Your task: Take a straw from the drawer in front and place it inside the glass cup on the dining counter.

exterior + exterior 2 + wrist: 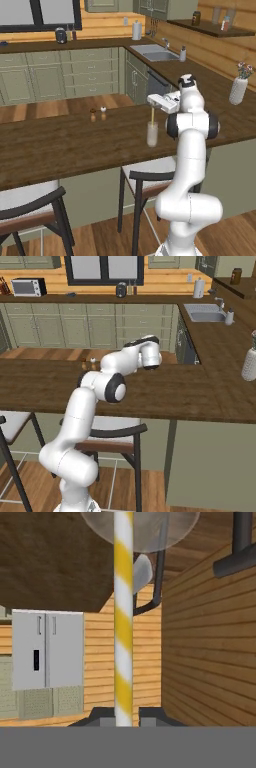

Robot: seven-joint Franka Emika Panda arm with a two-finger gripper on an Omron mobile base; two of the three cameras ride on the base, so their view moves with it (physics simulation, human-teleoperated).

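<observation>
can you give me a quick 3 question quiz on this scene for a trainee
1. True or false: the gripper is closed on the straw.
2. Multiple choice: where does the straw's lower end sit? A) flat on the dining counter B) in the glass cup C) in the sink
3. Fill in: in the hand view the straw is striped white and ____.

Key
1. False: the hand view shows a gap between the straw and the right fingertip.
2. B: in the left base view the straw runs down from the gripper into the cup's mouth.
3. Yellow.
</observation>
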